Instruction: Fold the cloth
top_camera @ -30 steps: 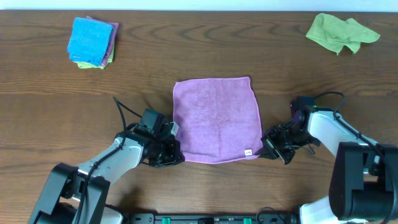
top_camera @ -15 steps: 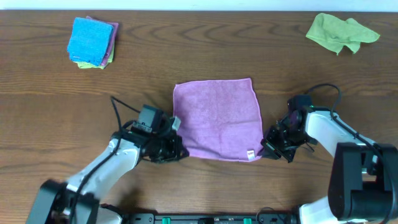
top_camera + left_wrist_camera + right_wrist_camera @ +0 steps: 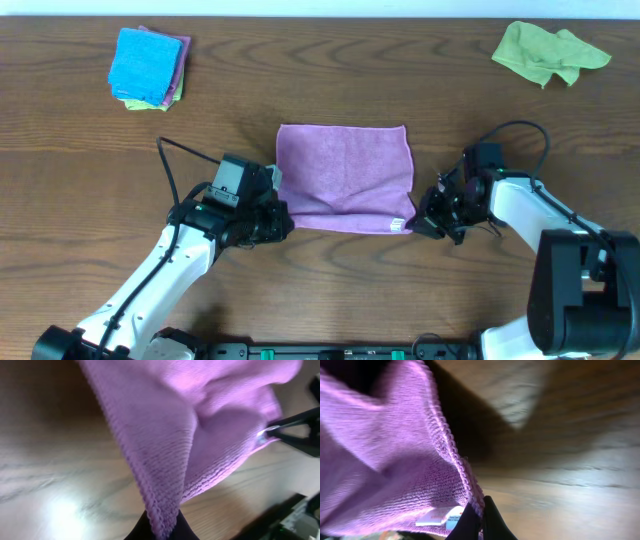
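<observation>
Gripping purple-pink cloth [image 3: 345, 175] at both near corners.
My left end effector [image 3: 281, 222] and right end effector [image 3: 420, 220] clamped tight on it, near edge raised off counter [image 3: 320, 80].

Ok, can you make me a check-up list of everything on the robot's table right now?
Surface: brown wooden table.
Job's things: purple cloth in the middle, near edge raised, white tag at its near right corner.
Clutter: stack of folded cloths, blue on top, far left; crumpled green cloth far right.
Grippers: left gripper shut on the cloth's near left corner; right gripper shut on its near right corner.
Cables: black cable off the left arm, another cable looping over the right arm; neither touches the cloth.
Surroundings: pale strip beyond the far edge; nothing else seen.
</observation>
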`<state>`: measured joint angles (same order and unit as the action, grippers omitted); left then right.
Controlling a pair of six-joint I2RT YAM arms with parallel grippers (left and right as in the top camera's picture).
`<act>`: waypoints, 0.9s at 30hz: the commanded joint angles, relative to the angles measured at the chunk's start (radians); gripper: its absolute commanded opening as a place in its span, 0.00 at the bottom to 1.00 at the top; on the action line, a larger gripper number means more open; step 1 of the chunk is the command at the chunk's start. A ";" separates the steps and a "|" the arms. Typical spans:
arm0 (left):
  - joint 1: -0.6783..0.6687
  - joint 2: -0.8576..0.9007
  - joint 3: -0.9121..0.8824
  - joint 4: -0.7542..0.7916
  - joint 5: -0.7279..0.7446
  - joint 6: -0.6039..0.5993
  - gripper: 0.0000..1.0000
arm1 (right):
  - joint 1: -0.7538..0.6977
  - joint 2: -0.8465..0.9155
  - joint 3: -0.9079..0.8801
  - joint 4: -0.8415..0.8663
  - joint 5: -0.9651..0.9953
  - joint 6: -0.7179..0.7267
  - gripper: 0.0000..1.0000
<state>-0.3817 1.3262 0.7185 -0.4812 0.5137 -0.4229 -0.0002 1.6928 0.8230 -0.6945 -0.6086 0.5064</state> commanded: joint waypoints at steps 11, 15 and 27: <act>0.002 -0.001 0.014 -0.050 -0.074 0.023 0.06 | 0.013 -0.282 0.041 -0.063 -0.028 -0.014 0.02; 0.001 -0.001 0.014 -0.068 -0.056 0.023 0.06 | 0.034 -0.410 0.041 -0.130 0.079 -0.013 0.02; -0.040 -0.137 0.014 -0.221 -0.092 -0.024 0.06 | 0.119 -0.498 0.041 -0.322 0.180 0.029 0.02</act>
<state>-0.4068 1.2457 0.7189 -0.6800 0.4801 -0.4229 0.1024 1.2030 0.8497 -1.0050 -0.4767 0.5194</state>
